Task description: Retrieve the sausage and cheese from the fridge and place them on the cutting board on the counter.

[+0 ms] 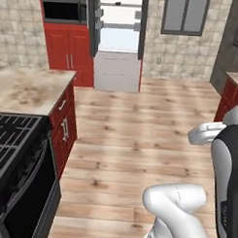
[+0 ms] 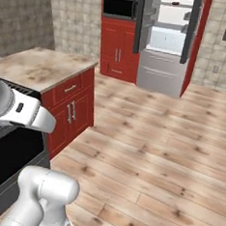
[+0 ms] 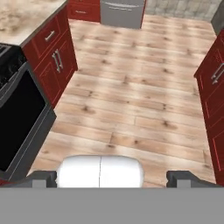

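The fridge (image 1: 117,67) stands at the far end of the room with both doors swung open and its lit white shelves showing; it also appears in the right base view (image 2: 160,70), and its grey bottom drawer in the hand view (image 3: 122,11). A tiny dark item on its top shelf (image 2: 175,3) is too small to identify, so I cannot make out the sausage or the cheese. The counter (image 1: 25,88) lies at my left with a bare marbled top (image 2: 36,67). The cutting board is out of view. My gripper (image 3: 111,178) is open, far from the fridge, over the floor.
A black stove (image 1: 13,151) with an oven door (image 3: 17,113) sits beside the counter at my near left. Red cabinets holding a microwave (image 1: 64,9) flank the fridge. More red cabinets (image 3: 214,87) line the right. Wooden floor (image 1: 140,126) runs between them toward the fridge.
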You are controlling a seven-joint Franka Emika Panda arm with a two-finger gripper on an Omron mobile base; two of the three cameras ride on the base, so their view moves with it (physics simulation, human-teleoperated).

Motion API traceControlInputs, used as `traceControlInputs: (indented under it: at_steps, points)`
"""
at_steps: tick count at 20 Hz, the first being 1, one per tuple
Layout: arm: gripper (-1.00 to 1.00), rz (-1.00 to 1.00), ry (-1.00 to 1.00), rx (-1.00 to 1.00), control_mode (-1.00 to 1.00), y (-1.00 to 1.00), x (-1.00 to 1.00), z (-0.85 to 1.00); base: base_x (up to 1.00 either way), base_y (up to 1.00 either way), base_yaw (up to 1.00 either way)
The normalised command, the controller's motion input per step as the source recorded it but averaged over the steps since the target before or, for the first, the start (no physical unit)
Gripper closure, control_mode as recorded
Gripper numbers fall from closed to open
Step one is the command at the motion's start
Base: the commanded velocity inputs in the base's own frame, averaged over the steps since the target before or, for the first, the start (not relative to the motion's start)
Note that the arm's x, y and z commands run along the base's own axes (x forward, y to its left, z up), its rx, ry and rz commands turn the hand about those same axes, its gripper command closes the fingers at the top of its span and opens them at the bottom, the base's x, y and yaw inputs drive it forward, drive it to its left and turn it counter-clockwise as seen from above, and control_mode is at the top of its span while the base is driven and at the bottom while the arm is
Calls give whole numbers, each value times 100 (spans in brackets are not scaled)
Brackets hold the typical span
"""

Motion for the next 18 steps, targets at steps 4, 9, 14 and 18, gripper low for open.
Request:
traceControlInputs:
  at_steps: [4, 9, 14, 18]
  points:
    - [-100, 0, 0, 0, 100, 0, 0, 0, 100, 9, -7]
    - [-100, 0, 0, 0, 100, 0, 0, 0, 100, 0, -5]
    - [-100, 0, 0, 0, 100, 0, 0, 0, 100, 0, -5]
    - [-100, 0, 0, 0, 100, 0, 0, 0, 100, 5, -7]
